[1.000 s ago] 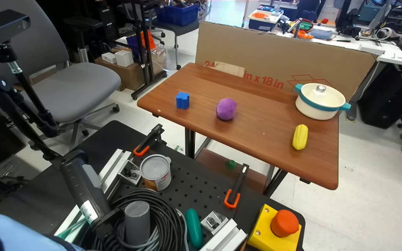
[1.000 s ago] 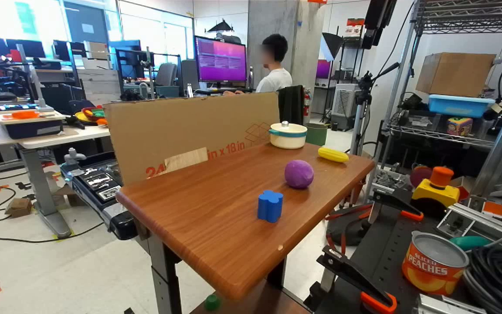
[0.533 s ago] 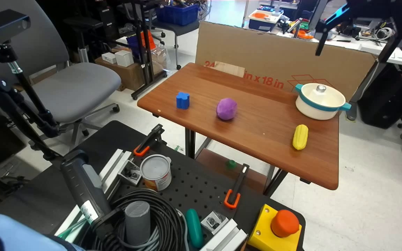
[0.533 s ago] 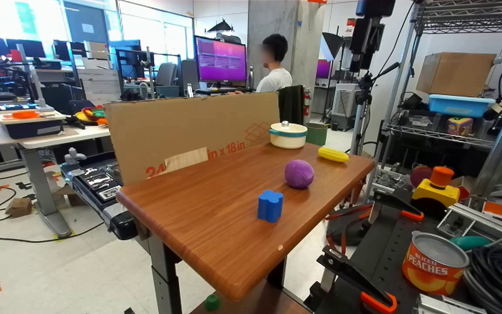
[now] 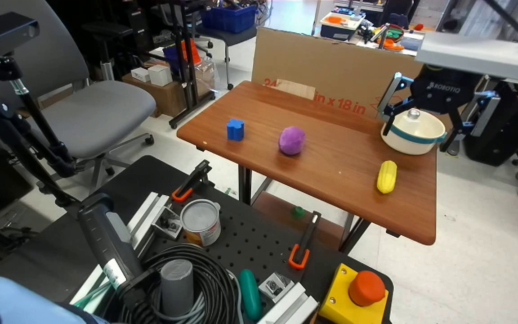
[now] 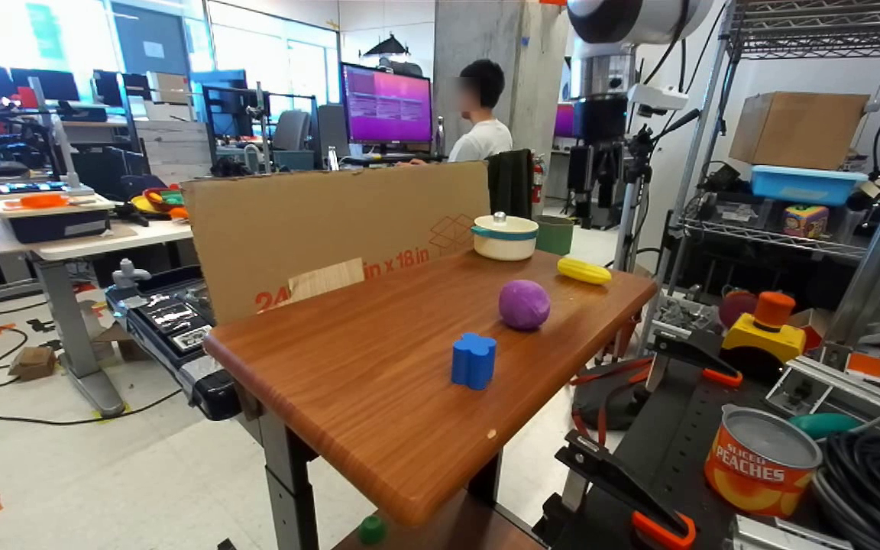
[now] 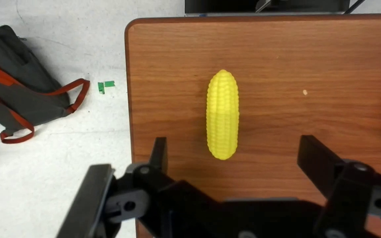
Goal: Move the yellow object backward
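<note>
Where the hand (image 7: 232, 145) enters from the bottom of the wrist view, we see its two dark fingers (image 7: 316, 158) standing wide apart, the lower end of a yellow corn cob (image 7: 223, 115) showing between their tips. In both exterior views the hand hangs above the worktop (image 7: 276, 66), clear of the cob. The cob rests on the worktop, roughly parallel to a short edge and near a rounded corner; to its right, in the wrist view, we find a broad stretch of bare brown wood grain.

The cob is bright, long and tapered; only the wrist view brings out its knobbly rows of kernels. Farther along the worktop, in both exterior views, we see a matte purple ball (image 6: 524, 305) and then a lobed blue block (image 6: 473, 360). A cardboard panel (image 5: 326, 67) with red print stands along one long edge. In an exterior view the hand partly covers a cream pot (image 5: 412, 146) with a teal band and metal lid knob. In an exterior view we can read "Sliced Peaches" on a can (image 6: 757, 473) well apart from the cob.
</note>
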### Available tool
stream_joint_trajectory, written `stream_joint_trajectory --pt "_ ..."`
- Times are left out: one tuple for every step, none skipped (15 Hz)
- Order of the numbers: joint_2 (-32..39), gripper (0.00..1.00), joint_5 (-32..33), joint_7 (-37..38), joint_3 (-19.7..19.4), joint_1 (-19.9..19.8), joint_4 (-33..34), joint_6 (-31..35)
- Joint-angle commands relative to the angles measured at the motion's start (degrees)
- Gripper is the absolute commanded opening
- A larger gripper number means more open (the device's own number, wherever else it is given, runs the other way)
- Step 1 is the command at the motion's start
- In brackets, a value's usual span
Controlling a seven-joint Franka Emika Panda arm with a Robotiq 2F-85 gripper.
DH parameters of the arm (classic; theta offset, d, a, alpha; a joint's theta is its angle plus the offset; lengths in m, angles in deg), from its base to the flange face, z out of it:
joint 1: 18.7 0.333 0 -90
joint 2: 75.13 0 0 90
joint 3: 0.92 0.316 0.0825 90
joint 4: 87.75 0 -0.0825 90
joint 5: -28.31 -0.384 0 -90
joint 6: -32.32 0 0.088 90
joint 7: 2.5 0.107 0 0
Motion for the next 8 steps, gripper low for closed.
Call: stream_joint_trajectory --pt "8.46 1.00 0.19 0.92 2.20 -2.34 7.46 -2.96" --pt "10.11 1.00 0.44 1.53 2.42 -2.53 8.91 -3.74" --pt "11.56 1.00 0.59 2.06 2.64 -2.70 10.28 -4.80" --pt "12.87 1.00 0.84 2.60 2.76 -2.76 11.51 -6.09" --pt "14.07 1.00 1.08 3.05 2.88 -2.82 12.56 -6.91" --pt "15.14 1.00 1.28 3.54 2.96 -2.79 13.51 -7.48" --pt "16.29 1.00 1.47 4.01 2.98 -2.69 14.63 -8.24" --pt "17.42 0.75 1.53 4.65 3.01 -2.58 15.66 -8.95"
